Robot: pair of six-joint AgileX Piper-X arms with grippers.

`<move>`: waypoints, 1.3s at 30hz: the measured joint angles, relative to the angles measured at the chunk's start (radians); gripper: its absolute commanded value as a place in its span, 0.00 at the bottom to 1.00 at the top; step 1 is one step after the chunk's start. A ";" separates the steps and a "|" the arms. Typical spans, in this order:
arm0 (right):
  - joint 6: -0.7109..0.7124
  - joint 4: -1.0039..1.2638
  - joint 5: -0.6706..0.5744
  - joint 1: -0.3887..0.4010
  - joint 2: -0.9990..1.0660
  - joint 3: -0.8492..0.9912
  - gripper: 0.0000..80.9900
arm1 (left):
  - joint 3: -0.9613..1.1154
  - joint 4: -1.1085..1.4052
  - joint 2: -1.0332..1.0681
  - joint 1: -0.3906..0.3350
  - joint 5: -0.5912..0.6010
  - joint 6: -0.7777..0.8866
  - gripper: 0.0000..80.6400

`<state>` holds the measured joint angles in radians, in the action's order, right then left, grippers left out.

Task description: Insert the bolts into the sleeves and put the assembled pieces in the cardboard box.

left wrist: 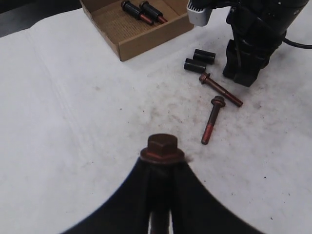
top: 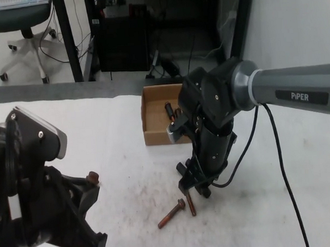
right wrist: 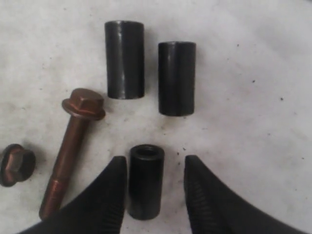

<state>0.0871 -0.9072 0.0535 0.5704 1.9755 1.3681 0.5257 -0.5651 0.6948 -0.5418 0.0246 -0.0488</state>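
My left gripper is shut on a copper bolt whose hex head sticks out past the fingertips; in the high view it hangs above the bench's near left. My right gripper points down at the bench, open, with a black sleeve lying between its fingers. Two more black sleeves lie side by side just beyond it. Two loose copper bolts lie beside the right gripper. The cardboard box holds two assembled pieces.
The bench is covered by a white cloth with rusty smudges in the middle. The right arm's cable trails over the cloth at the right. An office chair and black frame legs stand beyond the bench's far edge.
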 measured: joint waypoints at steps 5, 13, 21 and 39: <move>0.001 -0.015 0.000 0.000 0.027 0.000 0.45 | 0.000 0.031 0.000 0.000 -0.002 -0.002 0.00; 0.001 -0.055 0.000 0.000 0.028 0.006 0.45 | 0.000 0.036 0.000 0.000 -0.003 -0.002 0.00; 0.019 -0.058 0.000 0.000 0.028 0.006 0.45 | 0.000 0.039 0.000 0.000 -0.003 -0.002 0.00; 0.079 -0.037 0.000 0.000 0.028 0.006 0.32 | 0.000 0.042 0.000 0.000 -0.003 -0.002 0.00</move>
<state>0.1665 -0.9441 0.0535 0.5704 2.0035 1.3737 0.5257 -0.5235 0.6948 -0.5418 0.0212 -0.0513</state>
